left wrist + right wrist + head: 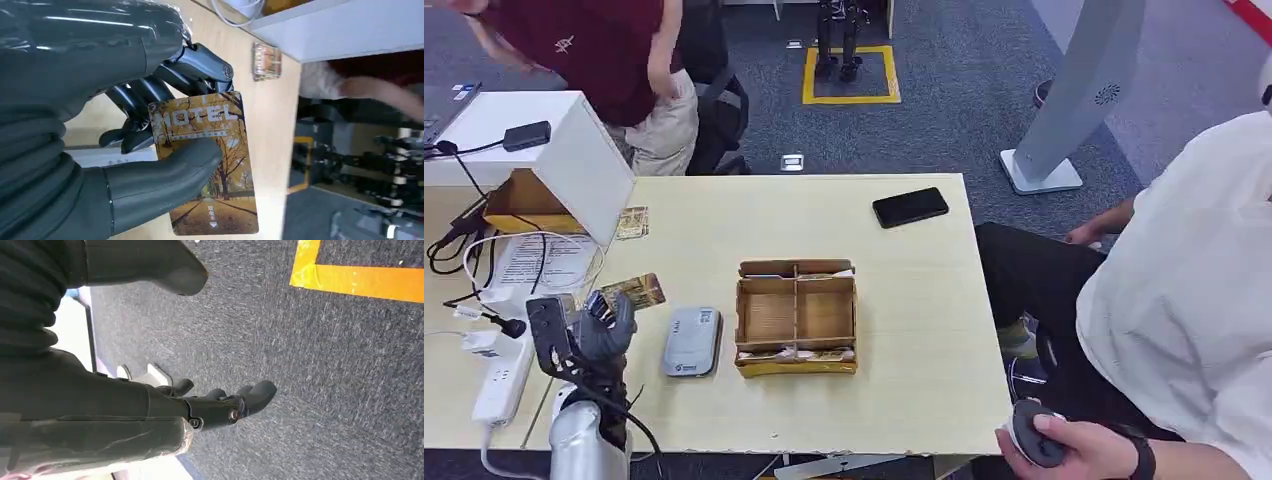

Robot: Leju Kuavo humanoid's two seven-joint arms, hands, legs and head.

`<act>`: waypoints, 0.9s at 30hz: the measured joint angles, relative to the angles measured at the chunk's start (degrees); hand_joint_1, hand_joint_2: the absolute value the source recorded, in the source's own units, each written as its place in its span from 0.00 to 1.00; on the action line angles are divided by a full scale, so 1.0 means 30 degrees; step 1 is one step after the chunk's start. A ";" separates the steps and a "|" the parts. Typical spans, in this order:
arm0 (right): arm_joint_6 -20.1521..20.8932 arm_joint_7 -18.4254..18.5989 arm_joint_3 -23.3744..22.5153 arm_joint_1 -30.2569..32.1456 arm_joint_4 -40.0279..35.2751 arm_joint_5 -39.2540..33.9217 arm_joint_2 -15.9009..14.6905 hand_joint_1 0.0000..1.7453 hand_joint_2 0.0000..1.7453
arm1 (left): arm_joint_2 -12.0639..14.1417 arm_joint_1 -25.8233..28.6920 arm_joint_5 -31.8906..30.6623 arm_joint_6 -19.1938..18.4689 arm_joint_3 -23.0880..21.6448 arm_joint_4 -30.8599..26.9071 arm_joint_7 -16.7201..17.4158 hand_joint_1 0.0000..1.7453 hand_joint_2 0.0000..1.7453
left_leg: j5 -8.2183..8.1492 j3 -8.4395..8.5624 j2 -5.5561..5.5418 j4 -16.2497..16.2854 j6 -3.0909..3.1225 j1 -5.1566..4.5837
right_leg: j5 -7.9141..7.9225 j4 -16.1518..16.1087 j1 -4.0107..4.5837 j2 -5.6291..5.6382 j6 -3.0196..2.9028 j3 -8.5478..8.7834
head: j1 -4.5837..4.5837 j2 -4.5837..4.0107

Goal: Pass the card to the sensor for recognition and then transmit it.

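Surface [904,330] first: one pale wooden top, with two people at it, one in a dark red shirt [594,45] beyond the far left corner and one in a white shirt [1184,290] at our right, whose hand grips a small dark controller [1036,432]. On the left end stands one white box [574,150], open underneath, with a black device [527,135] on its top and cables trailing down to one white power strip [502,375]. Near the middle we count one cardboard tray [796,318] split into compartments. Just to its left lies one grey sensor [692,341], flat on the wood. One black phone [910,207] lies well apart, toward the far right edge.

We count two cards. One card [632,222] lies flat just beside the white box. The other, a hotel card [207,160] printed with autumn trees, is in our left hand [602,335], raised above the wood to the left of the sensor and not touching it. In the left wrist view the thumb presses on the card's printed face and the dark fingers [200,62] close behind it, so the card is pinched and held fast.

Our right hand [220,402] hangs over grey carpet [325,390] marked with one strip of yellow tape [360,277]. Its fingers are loosely apart and hold nothing.
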 joint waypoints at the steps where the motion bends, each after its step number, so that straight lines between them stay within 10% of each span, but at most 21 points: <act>1: 0.0007 0.0000 0.0080 -0.0002 0.0000 0.0000 0.0000 0.00 1.00 | -0.0022 -0.0133 0.0576 -0.0095 0.0088 -0.0153 0.0015 1.00 1.00 | 0.0000 0.0000 -0.0002 0.0000 0.0000 0.0000 | 0.0000 0.0000 0.0001 -0.0001 0.0000 0.0000 | -0.0007 0.0000; 9: 0.0066 0.0065 0.0364 -0.0031 0.0000 0.0000 0.0000 0.00 1.00 | -0.0036 -0.0733 0.1812 -0.0219 0.0568 -0.0779 0.0015 1.00 1.00 | 0.0001 0.0000 -0.0002 0.0000 0.0000 0.0000 | 0.0000 0.0000 0.0000 -0.0001 0.0000 -0.0003 | 0.0000 0.0000; 17: 0.0117 -0.0022 0.0859 -0.0047 0.0000 0.0000 0.0007 0.00 1.00 | 0.0000 -0.2938 -0.4976 0.3701 0.0590 -0.0874 -0.0823 1.00 1.00 | 0.0025 -0.0007 -0.0005 0.0001 0.0011 0.0000 | 0.0018 0.0000 0.0001 -0.0004 0.0013 -0.0007 | -0.0007 0.0000; 27: 0.0117 -0.0080 0.1143 -0.0061 0.0000 0.0000 0.0029 0.00 1.00 | -0.0014 -0.3986 -0.5989 0.4268 0.0583 -0.0873 -0.0859 1.00 1.00 | 0.0033 -0.0014 0.0000 0.0001 0.0007 -0.0003 | 0.0026 0.0001 -0.0001 0.0004 0.0018 -0.0025 | -0.0007 0.0000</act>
